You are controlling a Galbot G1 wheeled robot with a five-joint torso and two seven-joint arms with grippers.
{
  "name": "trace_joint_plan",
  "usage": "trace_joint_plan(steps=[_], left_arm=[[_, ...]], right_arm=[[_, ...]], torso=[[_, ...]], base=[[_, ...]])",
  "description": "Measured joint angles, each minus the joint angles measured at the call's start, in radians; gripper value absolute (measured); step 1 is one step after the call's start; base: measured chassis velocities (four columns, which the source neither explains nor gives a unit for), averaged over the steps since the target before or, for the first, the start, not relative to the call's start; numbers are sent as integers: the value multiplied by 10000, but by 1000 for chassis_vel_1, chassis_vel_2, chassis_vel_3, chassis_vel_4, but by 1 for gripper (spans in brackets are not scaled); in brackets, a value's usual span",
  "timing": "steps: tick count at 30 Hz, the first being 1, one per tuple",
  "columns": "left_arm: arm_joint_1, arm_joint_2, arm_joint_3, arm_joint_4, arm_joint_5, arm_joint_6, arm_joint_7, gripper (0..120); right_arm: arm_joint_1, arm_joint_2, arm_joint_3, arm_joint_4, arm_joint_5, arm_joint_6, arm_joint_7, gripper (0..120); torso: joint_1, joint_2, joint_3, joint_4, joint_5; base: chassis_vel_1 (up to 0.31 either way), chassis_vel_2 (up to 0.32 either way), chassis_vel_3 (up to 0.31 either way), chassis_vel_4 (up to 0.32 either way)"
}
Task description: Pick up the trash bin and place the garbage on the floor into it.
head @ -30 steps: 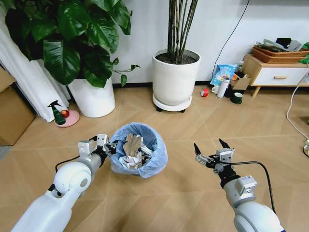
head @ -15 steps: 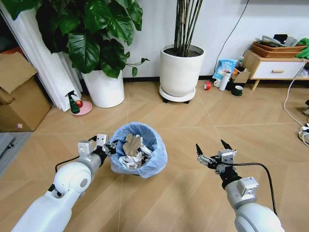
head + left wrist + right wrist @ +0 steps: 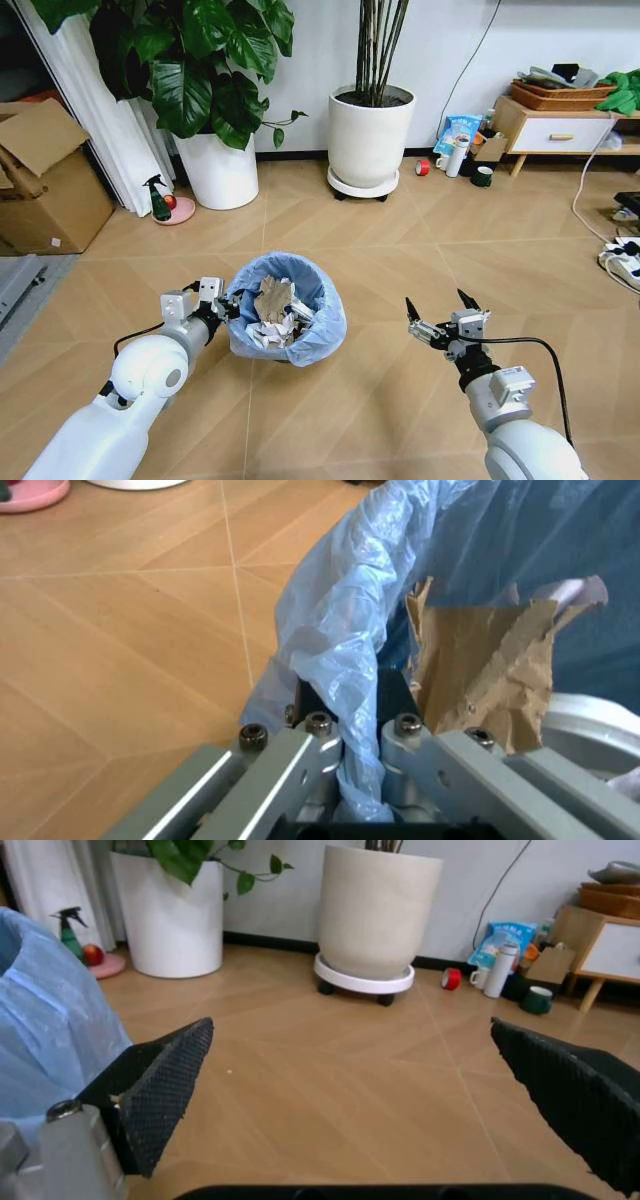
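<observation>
Trash bin [image 3: 287, 322]: held at its rim by the left gripper [image 3: 222, 305], above the floor [image 3: 400, 250], in front of the robot and left of centre.
Left gripper: clenched on the bin's edge; in the left wrist view its two fingers [image 3: 300, 757] pinch the folded light-blue bag [image 3: 340, 652] between them.
Bin contents: torn brown cardboard [image 3: 273, 297] standing up in the middle, crumpled white paper wads [image 3: 268, 333] below it; the cardboard sits just inside the gripped rim in the left wrist view [image 3: 480, 667].
Right gripper [image 3: 440, 312]: released, jaws spread wide, holding nothing; it hangs to the right of the bin, apart from it, over bare flooring. Its black ridged fingertips [image 3: 165, 1084] frame the right wrist view, with the bag's edge [image 3: 45, 1027] off to one side.
Surroundings: two white plant pots [image 3: 372, 140] against the far wall, a pink dish with a spray bottle [image 3: 160, 200] beside the left one, a cardboard box [image 3: 45, 195] at far left, a red tape roll [image 3: 423, 167] and mugs near a low wooden cabinet [image 3: 560, 130] at right.
</observation>
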Motion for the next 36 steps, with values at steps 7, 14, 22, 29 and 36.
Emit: trace_joint_plan(steps=[7, 14, 22, 29, 36], left_arm=[[47, -18, -19, -30, 1, -1, -9, 0], [70, -33, 10, -42, 15, 0, -29, 0], [102, -25, -5, -52, 16, -1, -41, 0], [131, -52, -4, -67, 25, 0, -53, 0], [184, -69, -31, -113, 31, -2, -58, 0]], right_arm=[[-157, 87, 33, 19, -100, 83, -50, 100], [-223, 88, 94, 46, -125, 112, -59, 100], [-223, 93, 45, 41, -160, 136, -79, 100], [-229, 85, 38, 26, -181, 159, -87, 100], [-270, 87, -2, 7, -232, 180, -98, 100]], torso=[[-1, 0, 0, 1, 6], [-1, 0, 0, -2, -7], [0, 0, 0, -2, 3], [0, 0, 0, 2, -8], [0, 0, 0, -1, 7]], base=[[195, -169, -176, 177], [176, -176, -185, 168], [217, -165, -208, 174], [205, -160, -211, 159], [207, -149, -215, 149]])
